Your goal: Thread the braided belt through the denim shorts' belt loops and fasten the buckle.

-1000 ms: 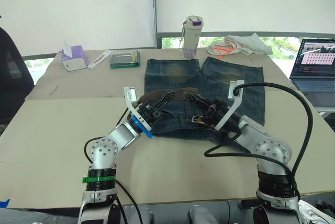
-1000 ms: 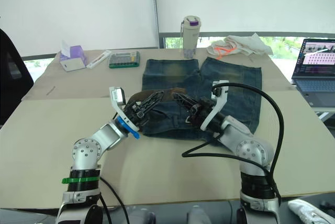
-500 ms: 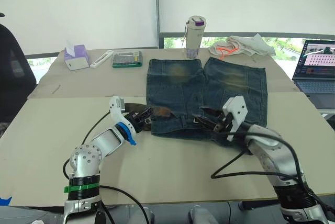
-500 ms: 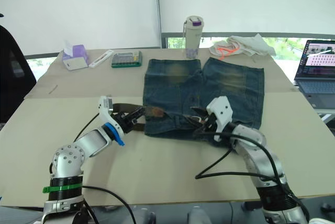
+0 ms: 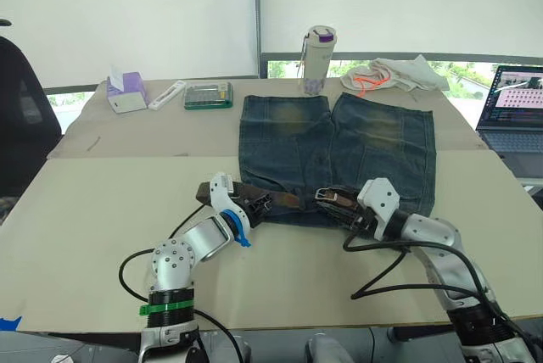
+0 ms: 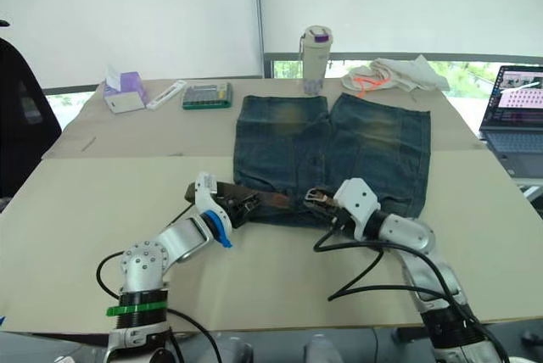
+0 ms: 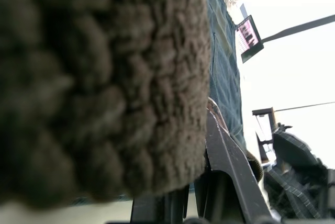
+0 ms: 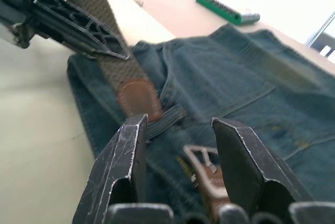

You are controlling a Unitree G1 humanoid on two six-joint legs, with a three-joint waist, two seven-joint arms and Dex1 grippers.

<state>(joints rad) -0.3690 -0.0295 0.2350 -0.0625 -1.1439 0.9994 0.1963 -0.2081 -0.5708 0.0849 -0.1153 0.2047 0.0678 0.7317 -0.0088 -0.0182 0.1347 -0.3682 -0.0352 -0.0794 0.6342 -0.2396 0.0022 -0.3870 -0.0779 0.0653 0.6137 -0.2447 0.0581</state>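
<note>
The denim shorts [image 5: 335, 147] lie flat in the middle of the table, waistband toward me. The braided belt [image 5: 284, 200] lies along that waistband. My left gripper [image 5: 257, 203] is at the waistband's left end, shut on the belt [image 8: 107, 64], whose weave crowds the left wrist view [image 7: 99, 82]. The belt's brown leather tip [image 8: 138, 98] rests by a belt loop [image 8: 166, 118]. My right gripper [image 8: 179, 124] stands open low over the shorts, and the silver buckle [image 8: 201, 157] lies between its fingers [image 8: 128, 150].
Along the far edge stand a bottle [image 5: 319, 58], a green case [image 5: 208, 96], a white stick [image 5: 165, 95], a purple tissue box [image 5: 125, 92] and a whitish cloth with orange cord [image 5: 390, 75]. A laptop [image 5: 513, 100] sits far right. A black cable [image 5: 407, 257] loops by my right arm.
Both grippers have come down from above the shorts to the waistband. The belt, held up between the grippers a second ago, now lies along the waistband. The camera view shifted too.
</note>
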